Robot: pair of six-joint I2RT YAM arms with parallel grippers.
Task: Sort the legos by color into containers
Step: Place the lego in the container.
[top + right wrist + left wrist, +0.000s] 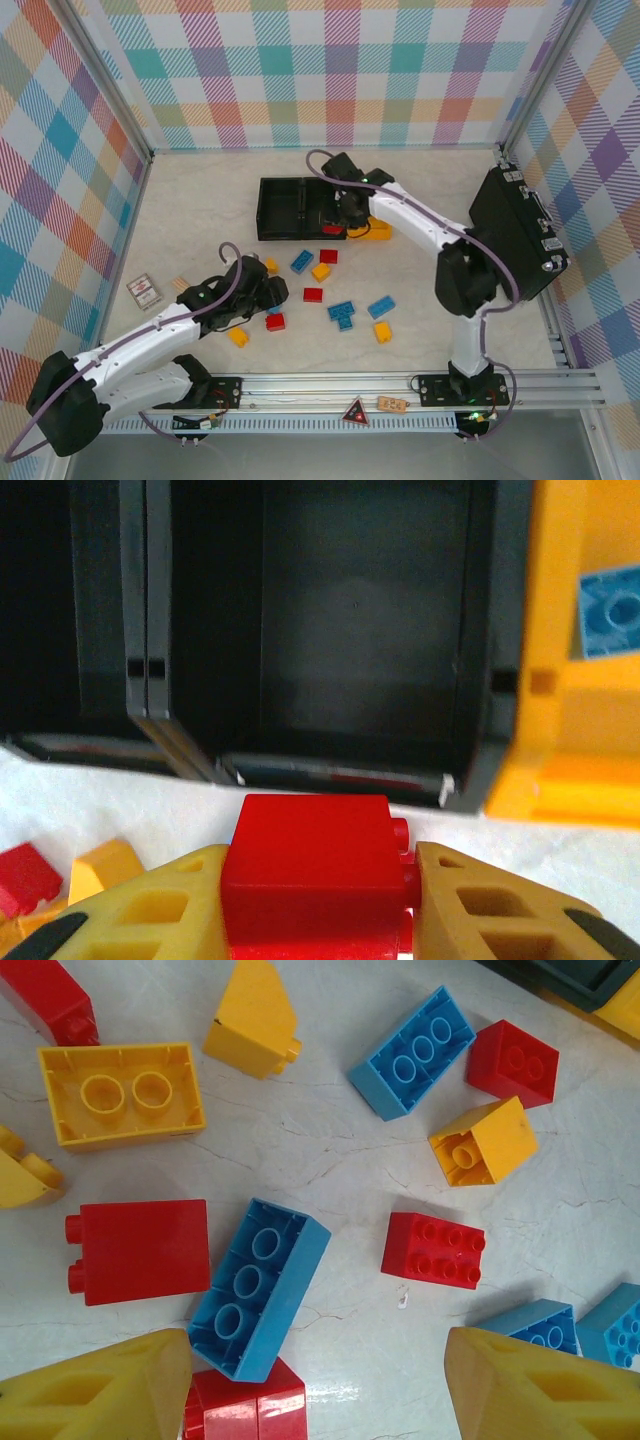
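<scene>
Currently R claw [315, 885] clamps small red studded plastic brick [310, 845] just short of middle black plastic bin [360, 630]; carry fwd past rim, centre, then release. L claw [318, 1390] hangs open over scattered bricks [432, 1250] on bench [330, 1140].

three walls [340, 70] covered in a pastel plaid of teal, orange, pink and purple close in the back, left and right of a pale tabletop [200, 190] with faint grey marbling. slim silver metal posts [105, 80] run up the back corners, and a grooved silver rail [330, 385] lies along the near edge. the light is soft and even, leaving only faint shadows on the surface.
</scene>
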